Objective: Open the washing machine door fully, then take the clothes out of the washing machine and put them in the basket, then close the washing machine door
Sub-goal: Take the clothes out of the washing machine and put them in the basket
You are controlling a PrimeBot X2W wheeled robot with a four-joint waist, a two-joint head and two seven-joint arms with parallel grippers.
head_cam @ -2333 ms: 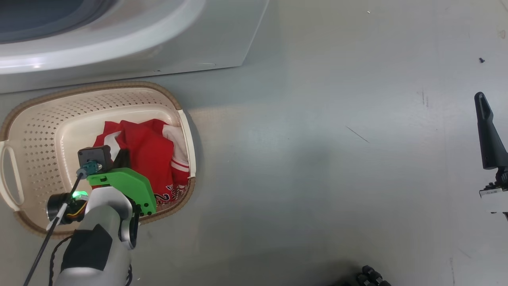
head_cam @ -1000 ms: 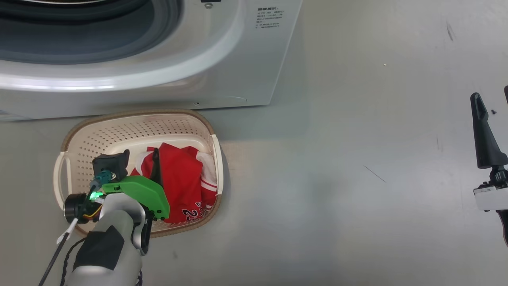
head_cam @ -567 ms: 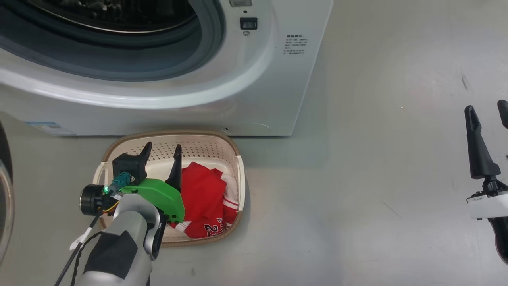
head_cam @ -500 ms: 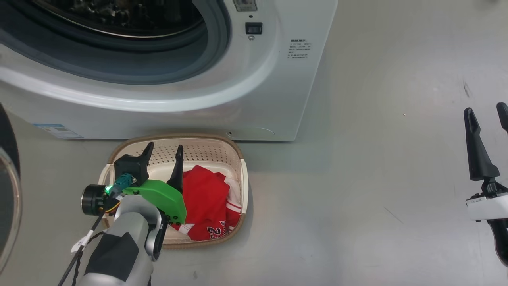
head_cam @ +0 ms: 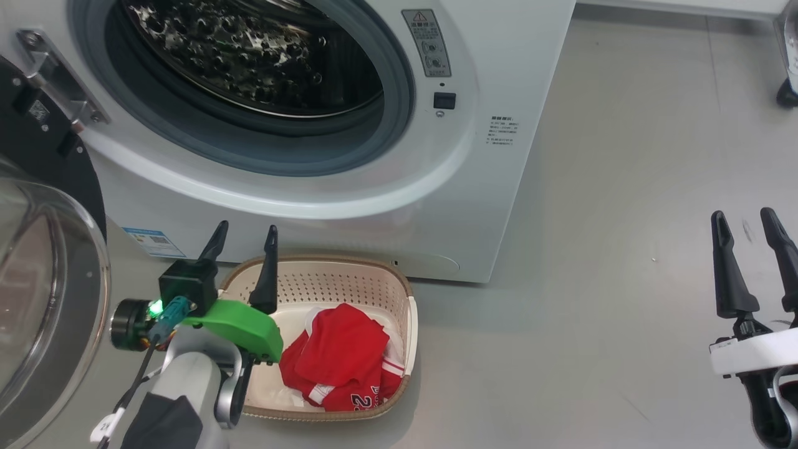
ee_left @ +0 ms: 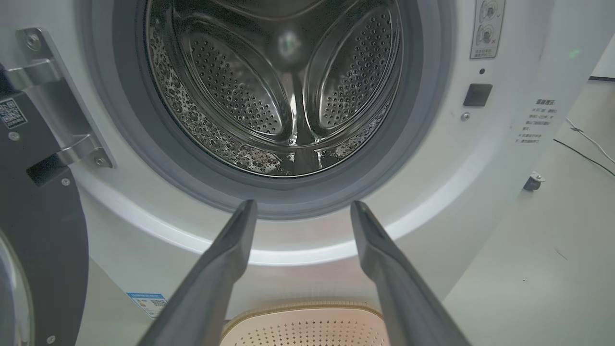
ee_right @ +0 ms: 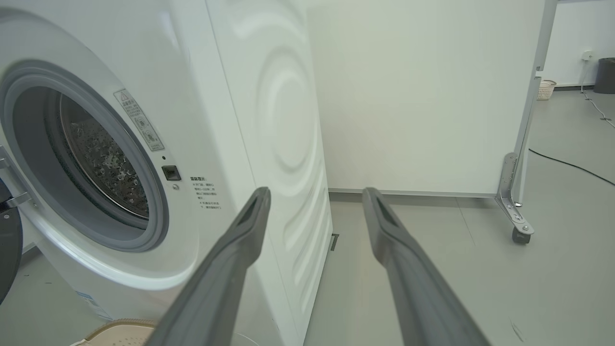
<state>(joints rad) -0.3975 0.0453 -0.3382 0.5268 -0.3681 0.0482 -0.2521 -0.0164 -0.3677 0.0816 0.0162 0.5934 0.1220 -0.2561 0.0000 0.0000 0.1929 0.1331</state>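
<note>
The white washing machine (head_cam: 486, 206) stands with its steel drum (ee_left: 288, 86) bare of clothes. The washing machine door (head_cam: 43, 293) hangs open at the left, its glass bowl facing me. Red and white clothes (head_cam: 343, 355) lie in the cream basket (head_cam: 408, 318) on the floor before the machine. My left gripper (head_cam: 243, 232) hovers open above the basket's left rear rim, fingers pointing at the drum mouth (ee_left: 298, 206). My right gripper (head_cam: 745, 218) is open and empty over bare floor far to the right, beside the machine's corner (ee_right: 314, 192).
A white partition on castors (ee_right: 521, 235) stands behind the machine to the right, with a cable (ee_right: 571, 166) on the floor past it. The door hinge bracket (head_cam: 59, 78) juts from the machine's left face. Grey floor (head_cam: 592, 187) spreads right of the machine.
The head camera has tilted upward, bringing the drum and open door into view. My left gripper has lifted out of the basket, leaving the red clothes lying there. It has opened, while my right gripper stays open.
</note>
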